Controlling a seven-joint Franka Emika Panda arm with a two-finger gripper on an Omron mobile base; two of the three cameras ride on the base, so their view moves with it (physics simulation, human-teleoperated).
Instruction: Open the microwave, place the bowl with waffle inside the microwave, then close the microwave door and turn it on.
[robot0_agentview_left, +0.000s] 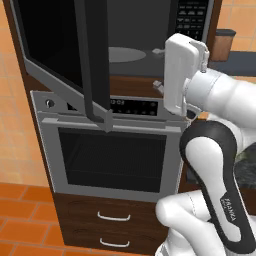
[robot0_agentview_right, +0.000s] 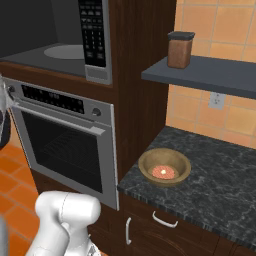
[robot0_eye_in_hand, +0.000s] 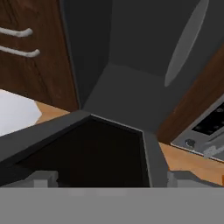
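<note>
Bowl of tan-brown wood (robot0_agentview_right: 164, 167), round and thick-rimmed, sits on the dark speckled tabletop (robot0_agentview_right: 220, 185) holding the small reddish waffle (robot0_agentview_right: 163, 172); it looks rigid and light, best pinched at the rim; jaws spread wide, empty

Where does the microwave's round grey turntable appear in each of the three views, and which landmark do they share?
Left base view: turntable, upper centre, inside the open microwave.
Right base view: upper left, left of the keypad.
Hand view: upper right, a thin tilted oval.
Shared landmark: the oven control panel below the microwave.
</note>
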